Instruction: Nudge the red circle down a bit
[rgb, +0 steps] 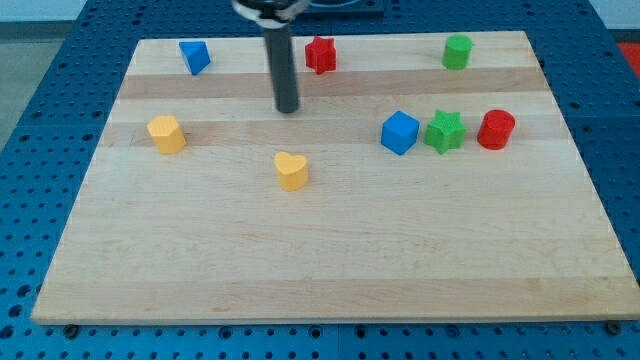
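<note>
We are at the approach: my tip (288, 108), a bare rod with no fingers, sits well left of the red circle (496, 130), which stands just right of the green star (445, 131); next we must get above it.

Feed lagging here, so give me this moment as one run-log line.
tip: upper middle, touching nothing | red circle: far right, beside green star | nudge: not yet started
</note>
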